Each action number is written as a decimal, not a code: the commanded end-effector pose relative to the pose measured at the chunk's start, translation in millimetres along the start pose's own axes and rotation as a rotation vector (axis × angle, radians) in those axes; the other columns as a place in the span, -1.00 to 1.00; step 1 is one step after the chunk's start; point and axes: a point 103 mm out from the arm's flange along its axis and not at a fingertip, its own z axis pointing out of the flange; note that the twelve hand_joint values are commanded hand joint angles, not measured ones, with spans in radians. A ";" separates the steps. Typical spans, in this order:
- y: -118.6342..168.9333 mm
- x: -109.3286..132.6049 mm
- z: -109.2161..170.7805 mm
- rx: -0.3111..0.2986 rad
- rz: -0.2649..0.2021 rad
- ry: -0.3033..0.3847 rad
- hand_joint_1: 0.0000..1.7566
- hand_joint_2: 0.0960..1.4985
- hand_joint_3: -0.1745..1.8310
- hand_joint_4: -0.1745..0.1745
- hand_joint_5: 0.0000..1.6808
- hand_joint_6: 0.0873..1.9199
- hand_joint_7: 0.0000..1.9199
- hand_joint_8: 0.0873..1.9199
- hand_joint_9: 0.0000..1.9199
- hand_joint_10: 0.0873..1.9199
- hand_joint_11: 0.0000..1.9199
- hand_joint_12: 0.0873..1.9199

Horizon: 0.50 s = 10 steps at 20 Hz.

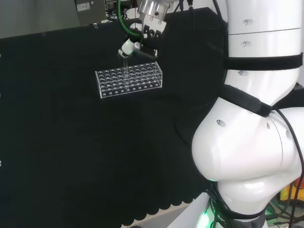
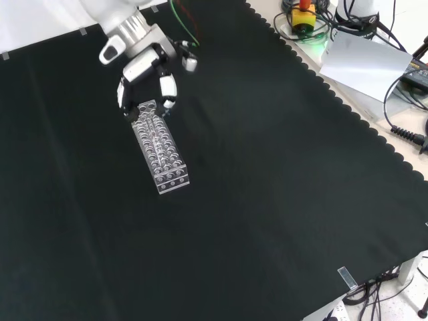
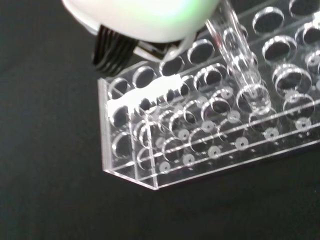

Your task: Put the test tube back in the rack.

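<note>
While the black and white robot hand (image 1: 137,45) hangs over the far end of the clear plastic rack of round holes (image 1: 129,80) on the black cloth tabletop (image 1: 71,152), its fingers (image 2: 167,87) look curled, pinching the clear glass test tube (image 3: 240,60). The tube's long side leans a bit, bottom end still above the rack. Stand it straight, then slide it down slowly.

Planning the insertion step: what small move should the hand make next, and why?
Probably ease straight down. In the wrist view the test tube has its lower end over the holes of the rack, and the hand hangs above the rack.
</note>
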 end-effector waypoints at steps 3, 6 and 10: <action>-37.0 14.2 -53.5 -0.036 -0.023 -0.006 0.20 -0.40 -0.05 -0.23 -0.19 -0.25 -0.37 -0.08 -0.28 -0.12 -0.50 0.51; -49.1 23.2 -69.6 -0.053 -0.028 -0.015 0.20 -0.40 -0.05 -0.22 -0.20 -0.25 -0.37 -0.08 -0.28 -0.12 -0.50 0.51; -66.5 30.1 -87.9 -0.070 -0.047 -0.029 0.19 -0.40 -0.06 -0.22 -0.20 -0.25 -0.37 -0.08 -0.28 -0.13 -0.50 0.51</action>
